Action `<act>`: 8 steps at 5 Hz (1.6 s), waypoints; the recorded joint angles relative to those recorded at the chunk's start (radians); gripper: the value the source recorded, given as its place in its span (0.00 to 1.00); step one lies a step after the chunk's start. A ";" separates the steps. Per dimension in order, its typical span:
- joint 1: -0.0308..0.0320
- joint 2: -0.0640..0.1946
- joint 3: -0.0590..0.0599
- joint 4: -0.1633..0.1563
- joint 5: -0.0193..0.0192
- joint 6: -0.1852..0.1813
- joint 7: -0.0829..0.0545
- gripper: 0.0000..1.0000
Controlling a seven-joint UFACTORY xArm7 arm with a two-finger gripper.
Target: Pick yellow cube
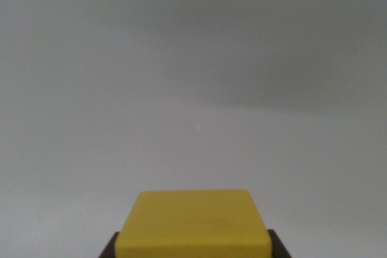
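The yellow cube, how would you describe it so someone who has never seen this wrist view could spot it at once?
Most of the wrist view is a plain, pale grey surface. Look to the bottom edge, at the centre: the yellow cube sits there between two dark end effector fingers, one at each lower corner. It is the only brightly coloured thing in sight.

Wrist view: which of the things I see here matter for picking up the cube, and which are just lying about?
Part of the job:
- yellow cube, bottom centre
- hand: dark fingers showing at either side of the cube

Just there:
- plain grey surface filling the rest of the picture; nothing else shows
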 joint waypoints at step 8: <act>0.0002 -0.076 0.000 0.111 0.0014 0.187 -0.002 1.00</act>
